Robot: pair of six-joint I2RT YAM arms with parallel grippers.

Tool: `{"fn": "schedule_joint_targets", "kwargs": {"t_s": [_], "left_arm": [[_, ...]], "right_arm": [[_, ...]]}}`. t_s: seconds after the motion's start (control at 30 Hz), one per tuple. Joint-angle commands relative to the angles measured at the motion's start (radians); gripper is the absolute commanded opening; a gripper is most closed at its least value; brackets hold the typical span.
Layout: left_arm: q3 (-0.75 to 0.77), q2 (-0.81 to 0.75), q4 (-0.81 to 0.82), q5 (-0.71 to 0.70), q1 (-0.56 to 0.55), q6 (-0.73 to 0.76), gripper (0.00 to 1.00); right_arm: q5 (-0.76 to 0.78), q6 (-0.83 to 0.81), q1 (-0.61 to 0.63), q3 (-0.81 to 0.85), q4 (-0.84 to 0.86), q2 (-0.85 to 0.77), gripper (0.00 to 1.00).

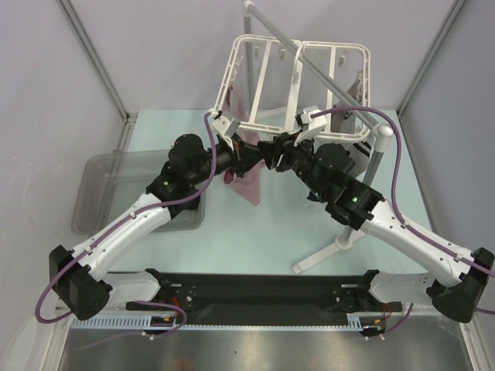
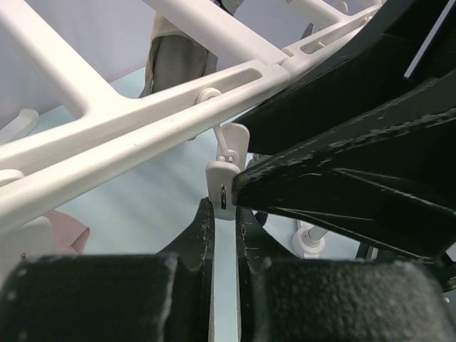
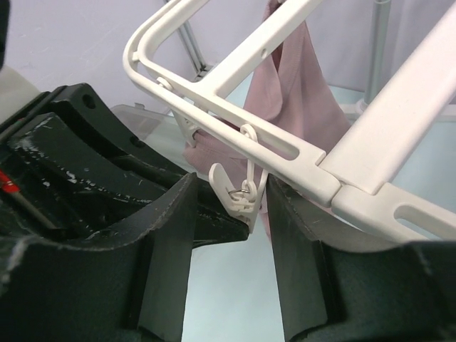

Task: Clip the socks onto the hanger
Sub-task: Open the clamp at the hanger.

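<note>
The white hanger (image 1: 267,124) hangs from the pole stand, and both grippers meet at its near bar. One small white clip (image 3: 246,199) dangles from that bar (image 3: 285,153). My right gripper (image 3: 231,185) is open, with a finger on each side of the clip's upper levers. My left gripper (image 2: 224,208) is nearly closed, its tips pinching the lower end of the same clip (image 2: 222,187). The right gripper's black finger (image 2: 342,178) lies just beside it. No navy Santa sock shows. A grey-beige cloth piece (image 2: 171,60) hangs from a far bar; I cannot tell what it is.
A mauve-pink cloth (image 1: 246,184) hangs under the hanger just behind the clip (image 3: 299,85). The grey pole stand (image 1: 379,151) rises at the right, with its foot (image 1: 336,243) on the table. A clear plastic bin (image 1: 108,185) sits at the left.
</note>
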Motion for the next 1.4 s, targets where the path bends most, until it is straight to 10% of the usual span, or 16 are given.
{"fn": "schedule_joint_targets", "kwargs": {"t_s": [0.0,0.5,0.77,1.0,1.37], "left_arm": [[0.033,-0.031,-0.021,0.021,-0.021,-0.013,0.00],[0.037,-0.026,-0.029,0.004,-0.036,-0.007,0.00],[0.041,-0.023,-0.036,-0.004,-0.038,-0.001,0.00],[-0.002,-0.125,-0.058,-0.094,-0.038,0.013,0.57],[-0.068,-0.425,-0.395,-0.531,0.094,-0.142,0.65]], "right_arm": [[0.042,-0.009,0.010,0.035,0.039,0.019,0.48],[0.104,-0.006,0.030,0.062,0.061,0.067,0.43],[0.116,-0.005,0.033,0.065,0.061,0.073,0.25],[0.111,0.000,0.024,0.067,0.052,0.084,0.00],[0.098,0.001,0.014,0.047,0.053,0.073,0.00]]}}
